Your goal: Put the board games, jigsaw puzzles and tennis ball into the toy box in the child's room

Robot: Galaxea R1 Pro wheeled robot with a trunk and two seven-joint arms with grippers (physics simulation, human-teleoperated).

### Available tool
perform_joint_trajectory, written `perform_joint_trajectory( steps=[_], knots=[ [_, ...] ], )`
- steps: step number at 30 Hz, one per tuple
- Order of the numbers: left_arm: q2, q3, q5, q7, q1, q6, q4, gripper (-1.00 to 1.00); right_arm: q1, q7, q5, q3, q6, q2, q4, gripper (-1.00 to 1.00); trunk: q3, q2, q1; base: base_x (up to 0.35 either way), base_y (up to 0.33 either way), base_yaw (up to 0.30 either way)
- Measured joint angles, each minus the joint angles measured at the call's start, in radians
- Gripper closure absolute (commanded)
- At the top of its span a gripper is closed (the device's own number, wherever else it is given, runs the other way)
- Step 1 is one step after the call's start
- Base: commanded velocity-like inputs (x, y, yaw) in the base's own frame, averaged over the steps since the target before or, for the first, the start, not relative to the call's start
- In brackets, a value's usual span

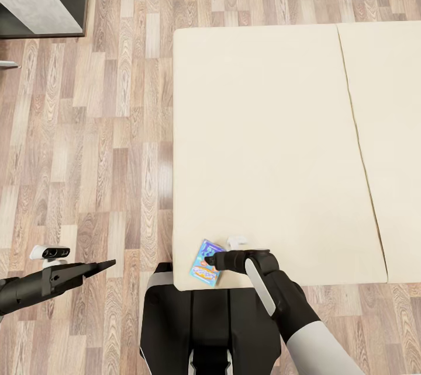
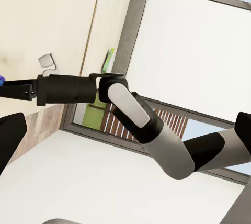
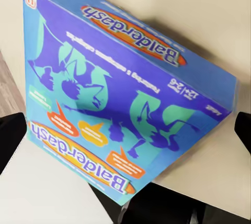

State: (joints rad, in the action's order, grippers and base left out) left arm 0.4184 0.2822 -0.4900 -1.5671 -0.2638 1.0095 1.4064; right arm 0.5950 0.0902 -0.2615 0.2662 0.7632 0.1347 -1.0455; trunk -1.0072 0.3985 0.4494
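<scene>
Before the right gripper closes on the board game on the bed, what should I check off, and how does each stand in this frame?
1. Board game lies on the bed near its front corner: ok.
2. Right gripper sits over the game: ok.
3. Fingers straddle the box, dark tips at both sides in the right wrist view: ok.
4. Firm grip on the box: cannot tell.
5. Left gripper hangs over the floor, away from the bed: ok.
6. Second game on the bed: cannot tell.

Board game box (image 3: 125, 93), lid: you can read "Balderdash" in an orange oval.
Box side panel: "Balderdash" again.
Small print, corner numbers: too blurred for you to read.
</scene>
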Motion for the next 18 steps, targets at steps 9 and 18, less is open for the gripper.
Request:
perform_joint_trajectory(
  steps=[9,18],
  knots=[
    [0.0,0.001,-0.001,0.0,0.0,0.0,0.0,-1.0,0.0,0.009,0.0,0.0,-0.007,0.0,-0.001,-1.0,0.0,0.0,0.0,0.0,0.0,0.0],
    [0.001,0.003,-0.001,0.0,0.0,0.001,0.0,-1.0,0.0,0.021,0.001,0.0,-0.049,0.002,0.0,-1.0,0.0,0.0,0.0,0.0,0.0,0.0]
  ],
)
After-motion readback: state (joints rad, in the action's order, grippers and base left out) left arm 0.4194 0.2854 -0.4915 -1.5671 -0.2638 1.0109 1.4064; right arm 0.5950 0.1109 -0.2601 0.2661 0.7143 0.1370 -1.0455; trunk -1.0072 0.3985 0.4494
